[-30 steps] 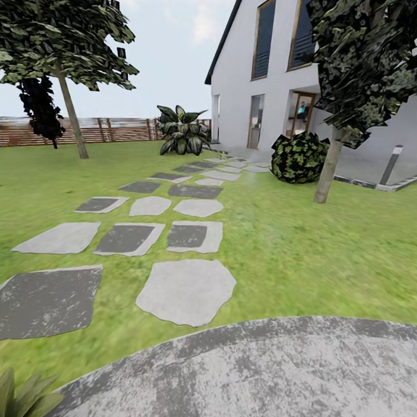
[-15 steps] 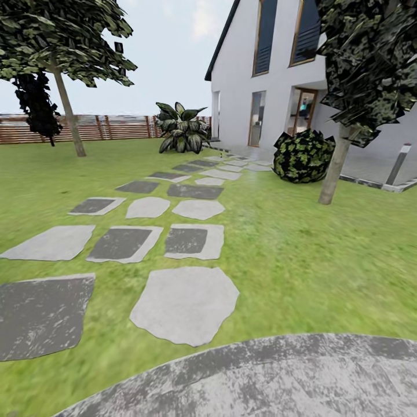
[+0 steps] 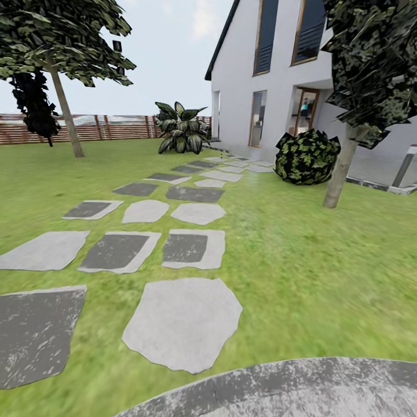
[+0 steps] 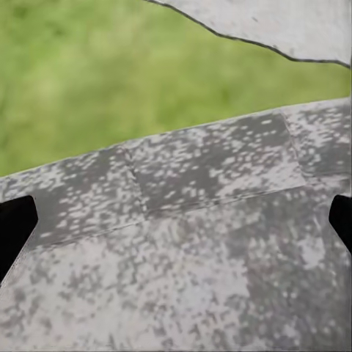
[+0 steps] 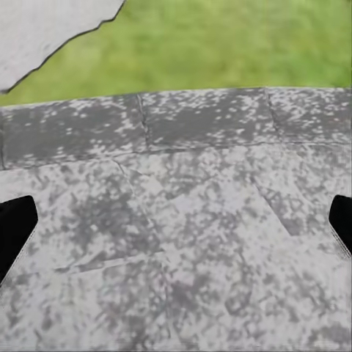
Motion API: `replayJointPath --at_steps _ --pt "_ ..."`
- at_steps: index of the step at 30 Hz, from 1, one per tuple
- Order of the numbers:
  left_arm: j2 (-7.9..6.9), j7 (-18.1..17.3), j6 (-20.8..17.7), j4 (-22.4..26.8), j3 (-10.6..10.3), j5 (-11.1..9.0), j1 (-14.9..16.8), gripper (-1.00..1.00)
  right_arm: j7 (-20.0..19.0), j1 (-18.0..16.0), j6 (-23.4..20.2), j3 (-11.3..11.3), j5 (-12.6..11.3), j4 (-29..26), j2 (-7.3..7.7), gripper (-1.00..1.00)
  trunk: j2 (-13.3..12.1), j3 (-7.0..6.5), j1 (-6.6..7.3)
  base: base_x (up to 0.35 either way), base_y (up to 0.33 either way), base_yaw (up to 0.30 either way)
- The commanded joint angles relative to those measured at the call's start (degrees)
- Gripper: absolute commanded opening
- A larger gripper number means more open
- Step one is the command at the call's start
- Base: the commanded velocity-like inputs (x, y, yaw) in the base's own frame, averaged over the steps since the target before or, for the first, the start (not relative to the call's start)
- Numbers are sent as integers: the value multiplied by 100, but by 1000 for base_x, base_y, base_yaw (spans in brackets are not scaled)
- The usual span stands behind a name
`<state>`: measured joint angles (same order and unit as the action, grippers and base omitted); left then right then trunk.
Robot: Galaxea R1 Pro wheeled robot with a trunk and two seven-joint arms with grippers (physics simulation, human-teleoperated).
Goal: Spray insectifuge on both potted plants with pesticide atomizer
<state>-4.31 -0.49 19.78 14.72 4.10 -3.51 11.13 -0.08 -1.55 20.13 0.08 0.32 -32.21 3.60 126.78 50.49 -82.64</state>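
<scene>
We stand in the garden (image 3: 324,260): fence (image 3: 116,128) at left, stepping stones (image 3: 184,321) centre, house (image 3: 272,75) at right. Left hand (image 4: 176,220) and right hand (image 5: 176,227) hang spread wide, empty — over the paved round (image 3: 301,391). Atomizer and potted plants remain unlocated; every step is outstanding.

The lawn (image 3: 301,260) looks like soft, matt grass, slightly blurred. The stepping stones (image 3: 182,321) are flat, matt stone, some pale and smooth, others dark with a rough mottled face. The paved round (image 3: 324,388) is grey speckled stone, grainy and dull (its slab joints show in the wrist views (image 4: 191,242) (image 5: 183,220)). The fence (image 3: 110,128) reads as brown slatted wood. The house wall (image 3: 237,75) is smooth and white, probably plaster; its windows (image 3: 265,36) look dark and glossy.
</scene>
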Motion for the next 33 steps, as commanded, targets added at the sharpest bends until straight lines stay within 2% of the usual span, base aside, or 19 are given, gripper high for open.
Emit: replayJointPath --at_steps 1,33 --pt "0 -5 17 -5 1 -36 3 100 -1 -3 17 1 3 4 1 100 2 5 -2 339 0 0" --pt "0 -4 17 -5 -6 -36 3 100 7 -3 17 1 -2 3 -10 100 2 5 -2 339 0 0"
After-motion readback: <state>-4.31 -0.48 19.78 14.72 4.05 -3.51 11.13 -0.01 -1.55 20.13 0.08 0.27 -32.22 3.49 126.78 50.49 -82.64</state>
